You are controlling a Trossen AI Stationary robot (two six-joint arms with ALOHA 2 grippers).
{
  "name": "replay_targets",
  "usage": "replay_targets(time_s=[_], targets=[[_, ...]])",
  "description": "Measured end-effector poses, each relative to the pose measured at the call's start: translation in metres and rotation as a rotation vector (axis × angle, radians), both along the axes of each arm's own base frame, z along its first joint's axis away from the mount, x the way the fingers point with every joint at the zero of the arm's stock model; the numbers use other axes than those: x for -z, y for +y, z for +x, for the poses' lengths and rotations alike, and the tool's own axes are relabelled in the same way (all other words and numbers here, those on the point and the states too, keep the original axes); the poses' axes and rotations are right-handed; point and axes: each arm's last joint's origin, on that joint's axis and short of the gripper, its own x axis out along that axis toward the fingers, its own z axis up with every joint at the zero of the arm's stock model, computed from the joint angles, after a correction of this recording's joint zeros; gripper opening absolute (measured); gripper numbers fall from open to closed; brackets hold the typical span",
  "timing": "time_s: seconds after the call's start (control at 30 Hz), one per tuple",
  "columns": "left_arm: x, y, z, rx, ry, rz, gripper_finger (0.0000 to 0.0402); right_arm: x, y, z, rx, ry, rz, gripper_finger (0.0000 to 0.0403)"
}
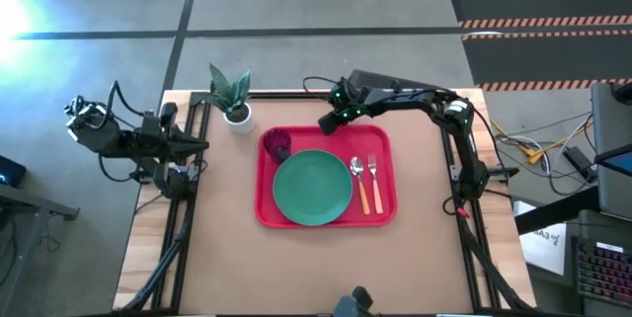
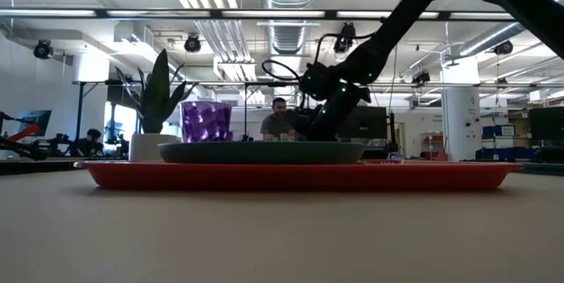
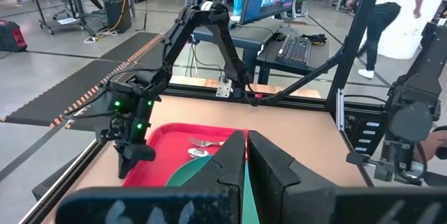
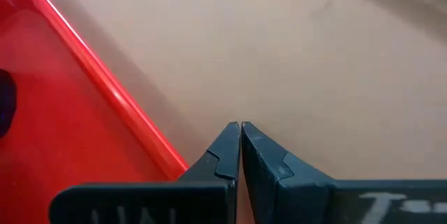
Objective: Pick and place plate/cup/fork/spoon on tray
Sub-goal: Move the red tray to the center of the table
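Observation:
The red tray [image 1: 385, 213] lies at the table's middle. On it lie the teal-green plate [image 1: 312, 188], the purple cup [image 1: 277, 143] at its far left corner, and the spoon [image 1: 357, 181] and the fork [image 1: 373, 181] side by side at its right. My right gripper [image 1: 326, 124] is shut and empty, above the table just past the tray's far rim [image 4: 105, 77]. My left gripper [image 3: 247, 137] is shut and empty, at the table's left edge.
A small white pot with a green plant [image 1: 235, 100] stands at the far left of the table, next to the tray's corner. Bare table lies near the front edge and to the tray's right. People show in the room beyond.

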Motion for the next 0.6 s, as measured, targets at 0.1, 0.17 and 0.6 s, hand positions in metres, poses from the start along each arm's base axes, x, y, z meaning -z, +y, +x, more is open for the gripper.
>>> replay_targets(time_s=[0.1, 0.17, 0.6], targets=[[0.000, 0.000, 0.000, 0.000, 0.000, 0.000, 0.0000, 0.001, 0.008, 0.003, -0.007, 0.019, 0.005, 0.0008], [0.000, 0.000, 0.000, 0.000, 0.000, 0.001, 0.0000, 0.001, 0.012, 0.005, -0.008, 0.027, 0.014, 0.0008], [0.001, -0.001, 0.001, 0.009, 0.014, 0.007, 0.0000, 0.000, 0.032, 0.010, 0.017, 0.092, 0.028, 0.0008]])
